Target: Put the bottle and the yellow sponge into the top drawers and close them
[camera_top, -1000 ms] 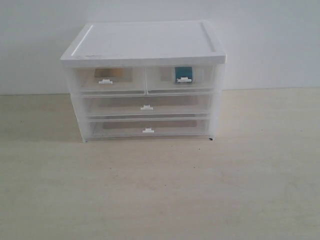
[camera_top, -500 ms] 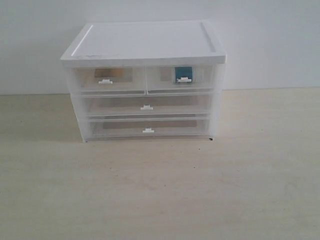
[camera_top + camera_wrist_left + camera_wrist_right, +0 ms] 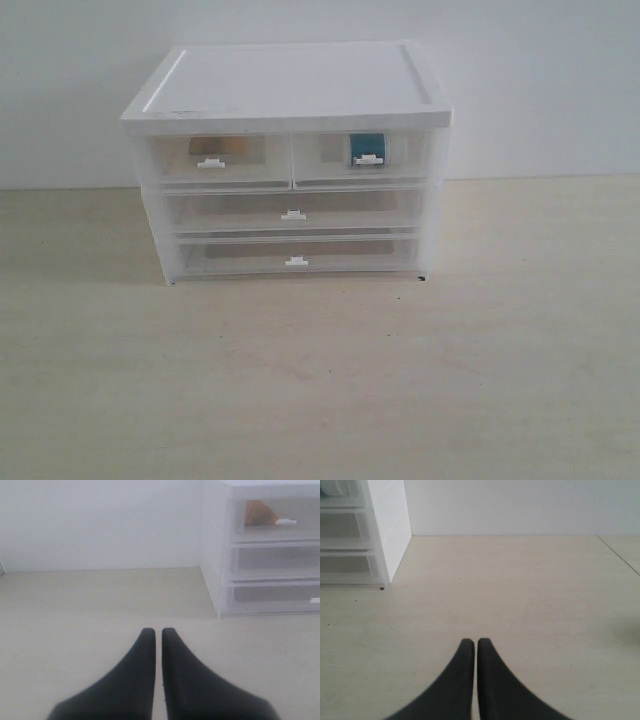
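Note:
The white-topped cabinet (image 3: pixel 290 85) stands at the back of the table. Both top drawers are pushed in. Through the left top drawer (image 3: pixel 218 158) shows the yellow sponge (image 3: pixel 222 146), also seen as an orange-yellow wedge (image 3: pixel 259 514) in the left wrist view. Through the right top drawer (image 3: pixel 362 156) shows the bottle's blue-teal label (image 3: pixel 367 148). My left gripper (image 3: pixel 158 632) is shut and empty, over the table off the cabinet's left side. My right gripper (image 3: pixel 471 642) is shut and empty, over the table off the cabinet's right side. Neither gripper appears in the exterior view.
Two full-width drawers (image 3: pixel 292 214) (image 3: pixel 296 258) sit shut beneath the top pair. The pale wooden table (image 3: pixel 320 380) stretches out in front. A white wall (image 3: pixel 540 80) stands behind. The cabinet's side panel (image 3: pixel 387 525) is in the right wrist view.

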`<move>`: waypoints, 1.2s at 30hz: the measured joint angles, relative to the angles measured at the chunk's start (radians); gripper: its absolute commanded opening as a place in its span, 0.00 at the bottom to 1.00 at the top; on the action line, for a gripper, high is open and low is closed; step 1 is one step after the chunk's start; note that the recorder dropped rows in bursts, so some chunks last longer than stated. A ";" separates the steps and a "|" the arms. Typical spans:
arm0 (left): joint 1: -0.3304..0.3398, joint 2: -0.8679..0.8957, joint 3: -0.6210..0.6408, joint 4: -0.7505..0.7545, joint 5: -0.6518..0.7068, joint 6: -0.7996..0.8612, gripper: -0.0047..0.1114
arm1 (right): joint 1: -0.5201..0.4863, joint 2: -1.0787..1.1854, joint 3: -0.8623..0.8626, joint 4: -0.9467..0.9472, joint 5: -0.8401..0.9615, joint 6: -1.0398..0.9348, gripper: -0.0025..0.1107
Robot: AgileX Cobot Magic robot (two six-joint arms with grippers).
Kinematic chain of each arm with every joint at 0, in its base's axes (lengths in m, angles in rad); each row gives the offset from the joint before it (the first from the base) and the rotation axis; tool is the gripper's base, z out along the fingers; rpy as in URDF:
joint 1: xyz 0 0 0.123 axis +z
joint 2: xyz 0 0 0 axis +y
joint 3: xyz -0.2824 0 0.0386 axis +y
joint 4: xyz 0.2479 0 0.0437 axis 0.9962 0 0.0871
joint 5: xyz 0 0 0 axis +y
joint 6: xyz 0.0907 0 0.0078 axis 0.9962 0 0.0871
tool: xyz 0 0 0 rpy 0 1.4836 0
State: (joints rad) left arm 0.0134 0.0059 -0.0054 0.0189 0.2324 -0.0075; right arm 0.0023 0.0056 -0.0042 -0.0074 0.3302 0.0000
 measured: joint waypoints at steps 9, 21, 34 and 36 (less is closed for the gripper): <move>0.002 -0.002 0.002 -0.002 0.044 0.000 0.08 | 0.000 0.000 0.000 0.007 0.000 0.000 0.02; 0.002 -0.002 0.002 -0.002 0.051 0.000 0.08 | 0.000 0.000 0.000 0.007 0.000 0.000 0.02; 0.002 -0.002 0.002 -0.002 0.051 0.000 0.08 | 0.000 0.000 0.000 0.007 0.000 0.000 0.02; 0.002 -0.002 0.002 -0.002 0.051 0.000 0.08 | 0.000 0.000 0.000 0.007 0.000 0.000 0.02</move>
State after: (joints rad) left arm 0.0156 0.0035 -0.0035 0.0172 0.2833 -0.0075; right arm 0.0023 0.0056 -0.0042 0.0000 0.3302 0.0000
